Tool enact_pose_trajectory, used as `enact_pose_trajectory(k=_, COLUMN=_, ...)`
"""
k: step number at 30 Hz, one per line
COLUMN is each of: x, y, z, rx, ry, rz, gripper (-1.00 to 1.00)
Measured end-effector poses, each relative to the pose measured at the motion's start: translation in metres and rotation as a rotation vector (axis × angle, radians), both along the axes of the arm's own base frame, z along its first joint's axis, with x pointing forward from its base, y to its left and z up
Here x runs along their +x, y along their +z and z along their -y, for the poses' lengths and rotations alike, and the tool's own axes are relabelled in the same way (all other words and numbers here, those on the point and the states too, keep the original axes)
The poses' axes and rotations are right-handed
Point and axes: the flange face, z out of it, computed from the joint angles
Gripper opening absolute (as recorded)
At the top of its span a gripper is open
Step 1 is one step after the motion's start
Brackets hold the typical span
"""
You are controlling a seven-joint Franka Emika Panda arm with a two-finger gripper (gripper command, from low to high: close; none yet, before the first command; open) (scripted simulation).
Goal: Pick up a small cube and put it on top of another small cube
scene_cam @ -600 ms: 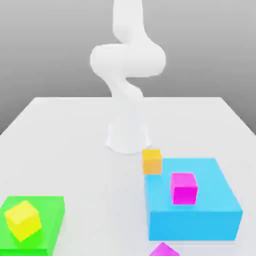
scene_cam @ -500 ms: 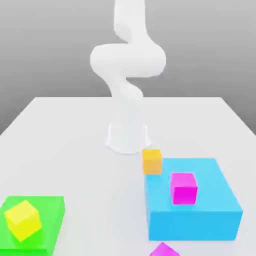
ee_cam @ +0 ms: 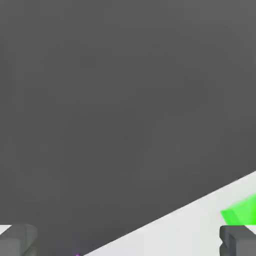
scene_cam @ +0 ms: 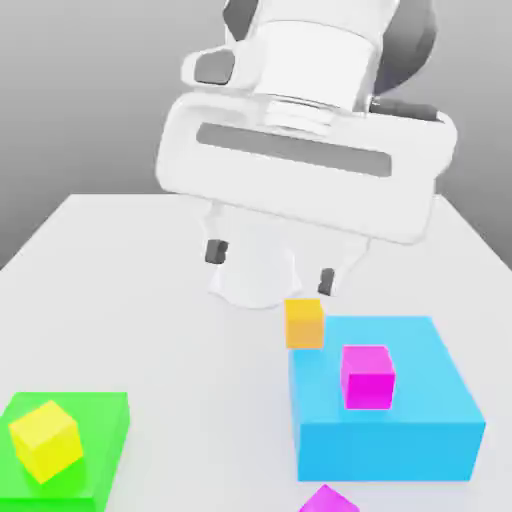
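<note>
We see a magenta cube (scene_cam: 368, 376) sitting flat and upright on the blue block (scene_cam: 440, 420), near the middle of its top. Our orange cube (scene_cam: 304, 322) rests on the same block, at its far corner on the exterior view's left.

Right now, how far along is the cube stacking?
Nothing stacked yet. One magenta cube sits on the big blue block, the other magenta cube lies on the table at the exterior view's bottom edge, and the orange cube has nothing on top. In hand: the gripper is above the table, jaws open and empty. Left: descend, grasp a magenta cube, lift it, set it on the orange one.
</note>
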Motion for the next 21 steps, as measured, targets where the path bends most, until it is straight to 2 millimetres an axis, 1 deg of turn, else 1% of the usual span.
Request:
enact_pose_trajectory(k=3, x=0.006, y=-0.049, z=-0.005, rx=0.035, ry=-0.058, rz=-0.054, gripper=0.00)
enact_pose_trajectory(k=7, x=0.007, y=-0.111, z=-0.015, rx=0.094, ry=-0.135, rz=-0.122, gripper=0.00)
enact_pose_trajectory(k=10, x=0.003, y=-0.154, z=-0.025, rx=0.149, ry=-0.195, rz=-0.171, gripper=0.00)
enact_pose_trajectory(k=13, x=-0.004, y=-0.191, z=-0.038, rx=0.211, ry=-0.257, rz=-0.218, gripper=0.00)
enact_pose_trajectory(k=17, x=-0.005, y=-0.248, z=-0.042, rx=0.238, ry=-0.282, rz=-0.234, gripper=0.00)
enact_pose_trajectory(k=18, x=-0.006, y=-0.261, z=-0.043, rx=0.238, ry=-0.282, rz=-0.235, gripper=-1.00)
enact_pose_trajectory(k=21, x=-0.005, y=-0.261, z=-0.043, rx=0.239, ry=-0.282, rz=-0.234, gripper=-1.00)
